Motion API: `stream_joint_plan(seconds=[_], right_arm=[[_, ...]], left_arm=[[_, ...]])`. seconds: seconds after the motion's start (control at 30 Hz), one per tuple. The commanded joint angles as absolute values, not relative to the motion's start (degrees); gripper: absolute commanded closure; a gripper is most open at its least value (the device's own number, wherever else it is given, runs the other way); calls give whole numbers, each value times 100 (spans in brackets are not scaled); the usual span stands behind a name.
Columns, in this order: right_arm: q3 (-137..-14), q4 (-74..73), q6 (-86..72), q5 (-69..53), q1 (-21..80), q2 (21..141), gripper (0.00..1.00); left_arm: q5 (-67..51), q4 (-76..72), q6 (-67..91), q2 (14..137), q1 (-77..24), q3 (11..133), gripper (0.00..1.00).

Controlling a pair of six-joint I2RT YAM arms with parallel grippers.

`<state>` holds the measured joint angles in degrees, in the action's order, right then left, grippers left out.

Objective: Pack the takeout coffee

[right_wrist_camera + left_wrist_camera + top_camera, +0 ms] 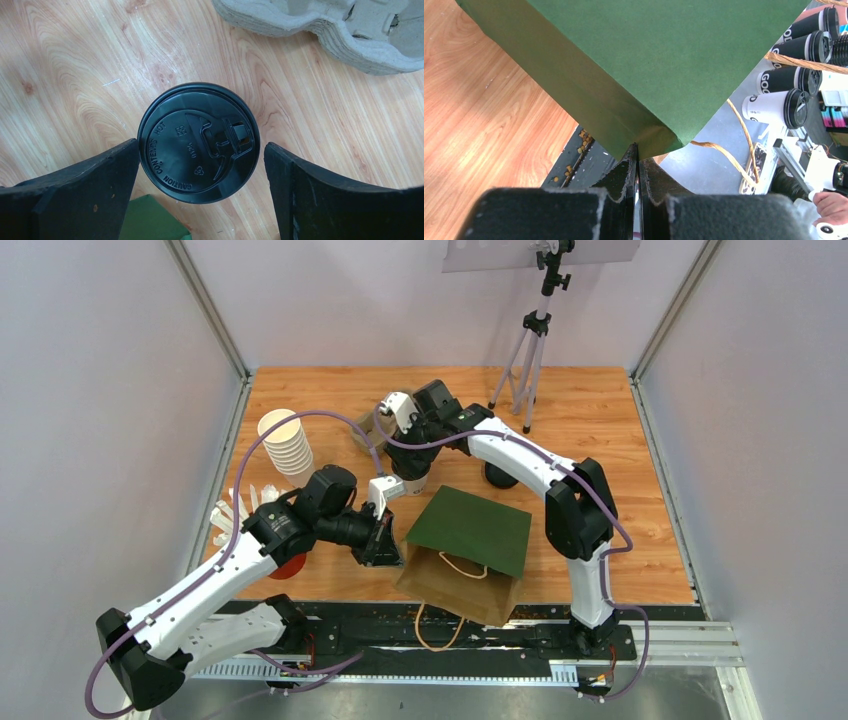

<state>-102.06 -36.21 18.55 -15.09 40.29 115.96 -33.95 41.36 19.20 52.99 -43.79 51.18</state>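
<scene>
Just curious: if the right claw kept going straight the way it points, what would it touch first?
The black-lidded cup, centred between the open fingers of the right gripper; how far off is hard to judge.

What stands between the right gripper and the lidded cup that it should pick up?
Nothing visible. The right gripper is open above the lidded cup, one finger on each side of it, and nothing covers it. The pulp cup carrier lies apart on the table, out of the path.
</scene>
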Motion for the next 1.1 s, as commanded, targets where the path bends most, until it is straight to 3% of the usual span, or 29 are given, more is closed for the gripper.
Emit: stream_joint_plan(seconds=[0.0,0.13,0.3,0.57,1.07], right_arm=[[-10268,-3504,1915,-1608,4019,11628,6],[-10226,-3446,1925,-1663,4032,11615,4],[-10205,-3395,1946,-1585,4027,11555,16],[-10196,-3319,1845,-1469,3969,11322,24],[-10403,-4049,1494,-941,3385,9521,29]], left_arm=[[-3395,4056,1859,5274,-4403,5335,92],[-3393,4058,1867,5273,-4403,5322,92],[-3388,4047,1864,5276,-4403,5331,92],[-3320,3912,2011,5280,-4403,5421,93],[-2353,3901,2390,5628,-4395,6189,95]])
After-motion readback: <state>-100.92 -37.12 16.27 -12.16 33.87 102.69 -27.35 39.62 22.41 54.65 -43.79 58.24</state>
